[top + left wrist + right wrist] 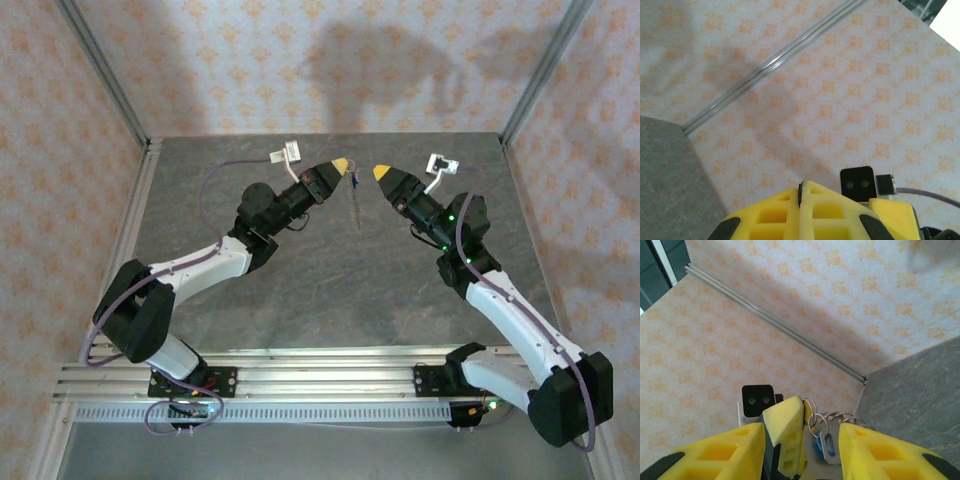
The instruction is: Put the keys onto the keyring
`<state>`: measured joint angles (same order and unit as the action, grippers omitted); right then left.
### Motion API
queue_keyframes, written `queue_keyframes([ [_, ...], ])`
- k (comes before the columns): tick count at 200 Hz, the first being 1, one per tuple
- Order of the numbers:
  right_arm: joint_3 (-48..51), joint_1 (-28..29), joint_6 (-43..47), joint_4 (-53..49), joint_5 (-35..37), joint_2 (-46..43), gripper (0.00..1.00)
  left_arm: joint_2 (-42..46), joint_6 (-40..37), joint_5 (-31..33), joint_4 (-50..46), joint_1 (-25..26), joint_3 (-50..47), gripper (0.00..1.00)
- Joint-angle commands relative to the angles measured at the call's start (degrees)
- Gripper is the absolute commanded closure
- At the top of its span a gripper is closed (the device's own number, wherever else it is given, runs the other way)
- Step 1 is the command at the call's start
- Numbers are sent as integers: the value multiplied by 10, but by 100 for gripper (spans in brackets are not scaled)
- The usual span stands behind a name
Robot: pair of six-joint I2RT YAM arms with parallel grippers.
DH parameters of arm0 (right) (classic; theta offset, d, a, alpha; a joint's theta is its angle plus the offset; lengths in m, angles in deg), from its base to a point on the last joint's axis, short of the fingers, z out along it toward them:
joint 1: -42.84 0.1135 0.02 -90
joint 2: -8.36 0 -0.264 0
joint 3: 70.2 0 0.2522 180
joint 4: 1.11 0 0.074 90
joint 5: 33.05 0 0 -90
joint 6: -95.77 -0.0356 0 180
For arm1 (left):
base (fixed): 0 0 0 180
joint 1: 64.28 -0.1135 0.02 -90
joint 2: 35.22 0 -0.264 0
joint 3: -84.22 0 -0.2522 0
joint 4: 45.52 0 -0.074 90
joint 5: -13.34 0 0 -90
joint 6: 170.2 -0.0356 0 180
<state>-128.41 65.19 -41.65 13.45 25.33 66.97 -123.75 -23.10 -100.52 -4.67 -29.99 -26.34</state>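
1. Orange-patterned walls enclosed a grey table [330, 300], above which the two arms faced each other, tip to tip.
2. The left gripper [343, 165] was shut, apparently pinching the top end of the keyring [357, 212], whose long axis hung straight down from its tip.
3. The right gripper [381, 172] stood partly open and held nothing.
4. The blue-headed key [819, 446] hung by the keyring's top, just ahead of the right gripper's jaws. Whether it was already threaded could not be told.
5. Any next grasp probably fell to the free right arm, reaching straight ahead.
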Motion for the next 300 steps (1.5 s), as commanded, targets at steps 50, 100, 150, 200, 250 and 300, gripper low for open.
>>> queue_keyframes([
  [50,2,3,-3,49,30,20,57,-23,111,2,86,-6,31,100],
  [100,-6,8,-8,71,23,50,58,-58,194,42,135,-6,23,100],
  [150,-16,10,-14,91,27,78,60,-76,226,63,159,-6,17,100],
  [200,-23,14,-28,123,34,116,61,-80,242,76,168,-6,7,100],
  [250,-37,19,-31,134,37,128,63,-78,241,76,166,-6,4,100],
  [300,-42,23,-35,147,32,127,64,-80,242,77,167,-6,3,100],
])
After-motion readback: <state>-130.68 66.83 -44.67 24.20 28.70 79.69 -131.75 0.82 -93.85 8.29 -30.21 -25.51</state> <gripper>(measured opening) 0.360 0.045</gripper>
